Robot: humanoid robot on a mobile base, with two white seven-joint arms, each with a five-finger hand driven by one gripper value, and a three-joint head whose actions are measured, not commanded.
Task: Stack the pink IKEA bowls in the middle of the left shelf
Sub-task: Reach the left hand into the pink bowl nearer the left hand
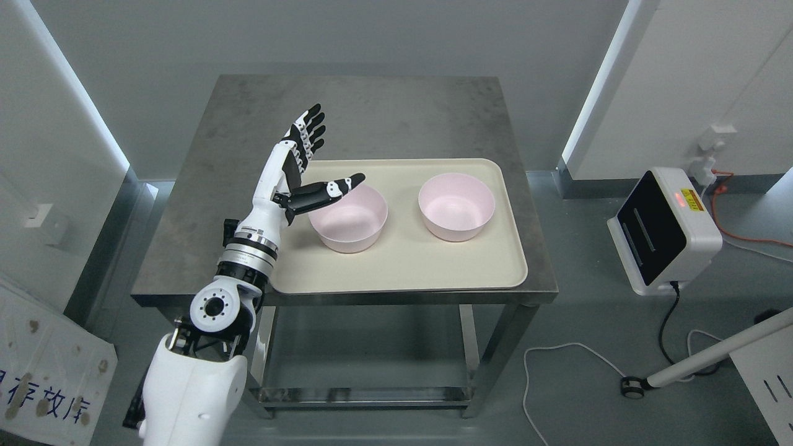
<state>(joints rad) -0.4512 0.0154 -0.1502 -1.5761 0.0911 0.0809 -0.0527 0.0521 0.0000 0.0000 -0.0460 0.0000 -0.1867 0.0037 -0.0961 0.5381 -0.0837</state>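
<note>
On the steel table (347, 118), between pale walls, lies a beige tray (396, 266) with two pink bowls, well apart. My left hand (296, 170) hovers beside the left bowl (349, 220), fingers spread wide, thumb over its rim, holding nothing. The right bowl (456, 206) stands free. A white device (663, 230) sits on the floor at right.

Blue Chinese chars "存放库" on white board (43, 384), lower left; partly cut off.

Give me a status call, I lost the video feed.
Left hand open, empty, beside left pink bowl. Right pink bowl apart, both on tray. Nothing blocking.
</note>
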